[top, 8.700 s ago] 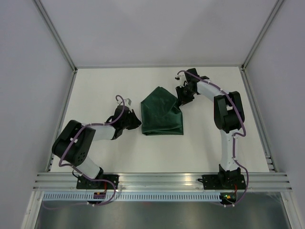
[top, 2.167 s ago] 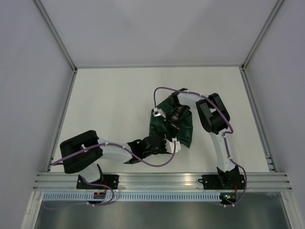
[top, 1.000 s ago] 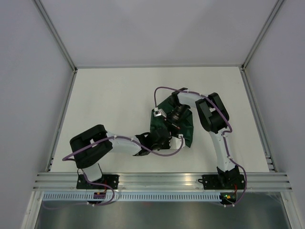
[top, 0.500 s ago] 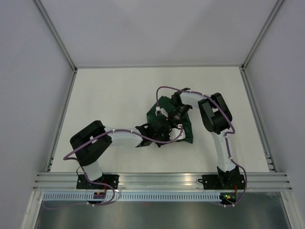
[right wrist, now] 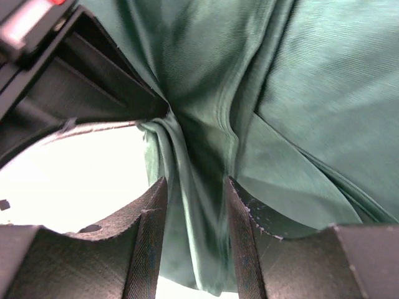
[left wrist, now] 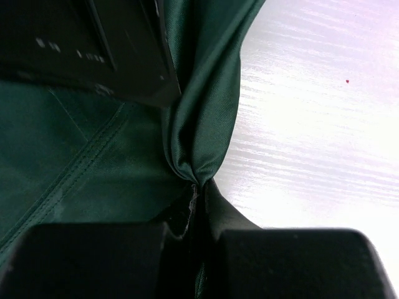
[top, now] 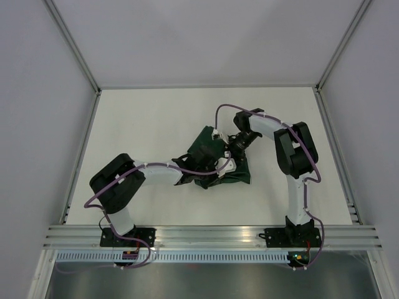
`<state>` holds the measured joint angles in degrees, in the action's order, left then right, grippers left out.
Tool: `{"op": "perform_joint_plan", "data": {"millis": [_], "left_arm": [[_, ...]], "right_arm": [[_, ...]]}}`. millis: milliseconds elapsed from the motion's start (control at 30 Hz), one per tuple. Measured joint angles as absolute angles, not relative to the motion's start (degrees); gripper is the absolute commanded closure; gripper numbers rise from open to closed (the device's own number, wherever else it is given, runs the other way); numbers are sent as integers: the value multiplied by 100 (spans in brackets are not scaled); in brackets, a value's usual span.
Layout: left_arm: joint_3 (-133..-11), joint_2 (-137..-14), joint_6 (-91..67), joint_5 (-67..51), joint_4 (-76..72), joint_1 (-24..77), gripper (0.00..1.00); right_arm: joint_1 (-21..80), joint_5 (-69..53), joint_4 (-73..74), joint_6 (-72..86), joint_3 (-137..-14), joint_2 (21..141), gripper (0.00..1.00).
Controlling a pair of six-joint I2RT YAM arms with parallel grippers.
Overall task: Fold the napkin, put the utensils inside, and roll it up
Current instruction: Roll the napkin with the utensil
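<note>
White bench (top: 143,124), pale walls (top: 37,93). Dark green napkin (top: 204,142), crumpled, mid-bench. Left gripper (left wrist: 199,212): jaws pinching napkin fold. Right gripper (right wrist: 194,230): jaws spread, napkin ridge between.

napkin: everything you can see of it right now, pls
The napkin is dark green, thin woven cloth with a stitched hem. It lies crumpled and partly folded on the white table, not flat. The left pincer is shut on a pinched fold of it. A bunched ridge runs between the fingers of the right pincer; whether they grip it is unclear.
</note>
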<state>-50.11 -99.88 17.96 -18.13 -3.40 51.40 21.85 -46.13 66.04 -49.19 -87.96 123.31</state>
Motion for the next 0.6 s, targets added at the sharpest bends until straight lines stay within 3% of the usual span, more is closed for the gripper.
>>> {"op": "perform_joint_plan", "data": {"millis": [300, 600], "left_arm": [[-5037, -10095, 1450, -2633, -298, 4716, 98], [-5448, -10626, 1002, -3868, -143, 4132, 98]], "right_arm": [[1774, -4617, 6139, -4904, -8331, 11340, 51], [1673, -4313, 4768, -4884, -6617, 9577, 48]]}}
